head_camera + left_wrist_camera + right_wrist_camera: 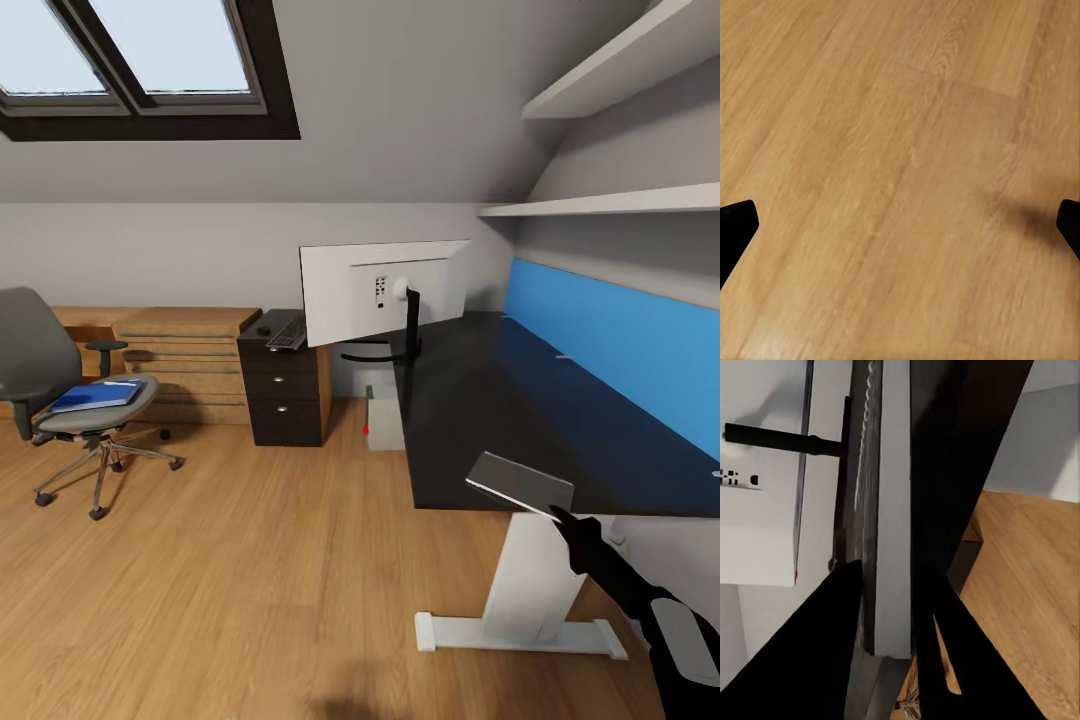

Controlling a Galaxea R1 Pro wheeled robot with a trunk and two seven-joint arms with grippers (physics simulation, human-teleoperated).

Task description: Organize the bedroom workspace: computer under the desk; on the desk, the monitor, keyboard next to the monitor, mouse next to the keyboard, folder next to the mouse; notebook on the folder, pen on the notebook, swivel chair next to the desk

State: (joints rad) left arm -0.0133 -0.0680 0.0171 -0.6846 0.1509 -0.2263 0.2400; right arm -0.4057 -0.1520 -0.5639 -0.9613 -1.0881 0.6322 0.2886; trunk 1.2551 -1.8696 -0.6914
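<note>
My right gripper (562, 520) is shut on the notebook (520, 483), a slim slab with its silver-grey underside up, held tilted over the near corner of the black desk (500, 400). In the right wrist view the notebook (874, 510) runs edge-on between the black fingers (825, 645). The monitor (385, 290) stands on the desk's far end, white back toward me. Under that end stands the grey computer (383, 422). At the left, the swivel chair (35, 365) carries the blue folder (97, 396). My left gripper (904, 225) is open above the wood floor.
A dark drawer cabinet (285, 395) stands left of the desk with a flat dark item (287, 335) and a small dark one (265, 328) on top. Low light-wood cabinets (185, 365) line the back wall. Shelves (610, 203) hang above the desk.
</note>
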